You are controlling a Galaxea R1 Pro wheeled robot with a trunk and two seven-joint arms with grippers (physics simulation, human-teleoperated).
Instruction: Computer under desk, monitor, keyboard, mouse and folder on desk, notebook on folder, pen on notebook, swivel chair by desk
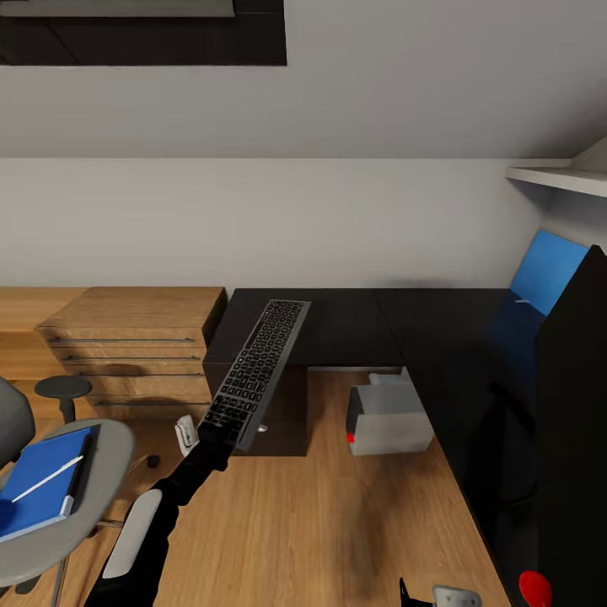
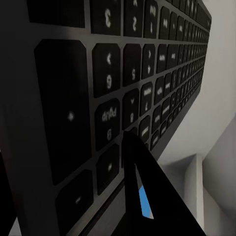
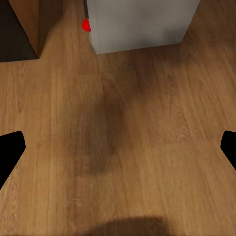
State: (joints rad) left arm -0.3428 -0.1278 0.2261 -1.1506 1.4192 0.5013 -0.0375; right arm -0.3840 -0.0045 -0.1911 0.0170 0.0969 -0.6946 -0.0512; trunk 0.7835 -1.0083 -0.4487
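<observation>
Item: keyboard [image 1: 257, 371], silver-grey frame, black keys, held aloft by its near short end in the left gripper [image 1: 221, 432], jaws clamped on that end; its far end reaches over the near edge of the desk [image 1: 354, 324] toward 12 o'clock, apparently so it can be laid down on the black top. Left wrist view: key rows [image 2: 128, 73] seen close, one dark finger [image 2: 142, 191] across the frame edge. Item: right gripper [image 3: 118, 147], jaws spread wide and empty, pointing down at bare wooden floor [image 3: 147, 147]; probably kept low to stay clear of the carry. Item: computer [image 1: 389, 417], light grey tower with red dot, standing on the floor under the desk at 3 o'clock of the keyboard's held end. Item: monitor [image 1: 569, 421], large black panel at 3 o'clock, on the desk's right wing. Item: swivel chair [image 1: 93, 472] at 8 o'clock, well apart from the desk, its seat bearing the blue folder [image 1: 38, 489], a dark notebook [image 1: 77, 472] edge beside it, and the white pen [image 1: 46, 479] lying across the folder; all await transfer. Mouse: not identifiable.
</observation>
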